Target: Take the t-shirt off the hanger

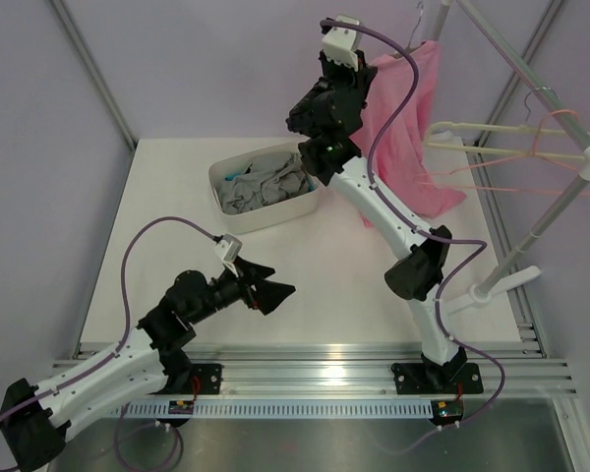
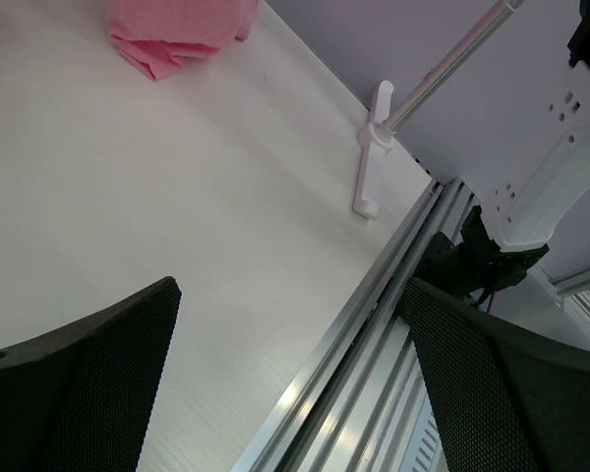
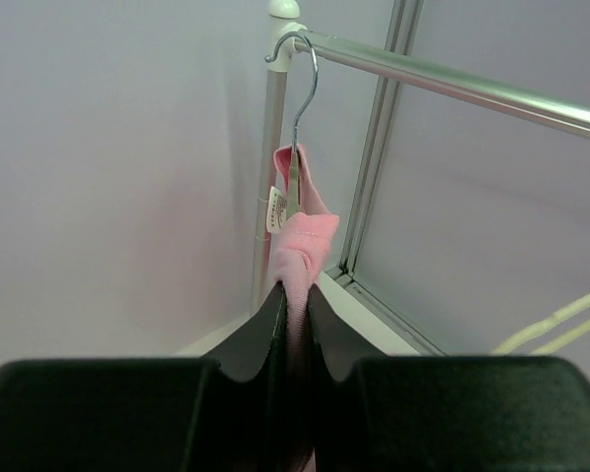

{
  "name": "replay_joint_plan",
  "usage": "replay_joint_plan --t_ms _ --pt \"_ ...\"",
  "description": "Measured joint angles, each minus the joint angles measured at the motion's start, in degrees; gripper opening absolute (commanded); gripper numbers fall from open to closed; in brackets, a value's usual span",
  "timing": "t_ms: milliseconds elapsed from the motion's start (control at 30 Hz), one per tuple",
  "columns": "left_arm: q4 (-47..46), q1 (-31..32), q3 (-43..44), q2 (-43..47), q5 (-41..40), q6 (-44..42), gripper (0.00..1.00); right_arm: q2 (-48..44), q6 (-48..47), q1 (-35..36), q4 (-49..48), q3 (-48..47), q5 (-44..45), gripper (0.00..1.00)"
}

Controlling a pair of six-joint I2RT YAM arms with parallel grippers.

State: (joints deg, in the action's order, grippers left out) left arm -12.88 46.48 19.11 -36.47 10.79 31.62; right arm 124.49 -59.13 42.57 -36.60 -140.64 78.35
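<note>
The bright pink t-shirt (image 1: 413, 128) hangs from the rail at the back right, its lower end resting on the table; that end also shows in the left wrist view (image 2: 172, 34). My right gripper (image 1: 320, 108) is raised high at the shirt's left edge. In the right wrist view it (image 3: 295, 295) is shut on a bunched fold of the t-shirt (image 3: 303, 241), just below the hanger's silver hook (image 3: 303, 98) on the rail. The hanger's body is hidden under the fabric. My left gripper (image 1: 273, 292) is open and empty low over the table's front, also seen in its wrist view (image 2: 290, 383).
A white tub (image 1: 265, 187) of grey clothes stands at the table's back middle. The clothes rail (image 1: 516, 64) carries a cream hanger (image 1: 501, 133) and a thin pink wire hanger (image 1: 556, 118). The rail stand's foot (image 1: 497, 285) sits at the right. An aluminium rail (image 1: 324, 369) runs along the front edge.
</note>
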Motion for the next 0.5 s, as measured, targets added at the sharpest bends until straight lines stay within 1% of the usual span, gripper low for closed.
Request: replay_joint_plan --t_ms 333,500 --pt "-0.02 0.00 0.00 1.92 -2.67 -0.09 0.99 0.04 -1.42 2.62 0.55 0.15 0.00 0.00" --pt "1.68 0.04 0.17 2.19 -3.61 0.00 0.99 0.04 -1.86 3.96 3.04 0.09 -0.04 0.00"
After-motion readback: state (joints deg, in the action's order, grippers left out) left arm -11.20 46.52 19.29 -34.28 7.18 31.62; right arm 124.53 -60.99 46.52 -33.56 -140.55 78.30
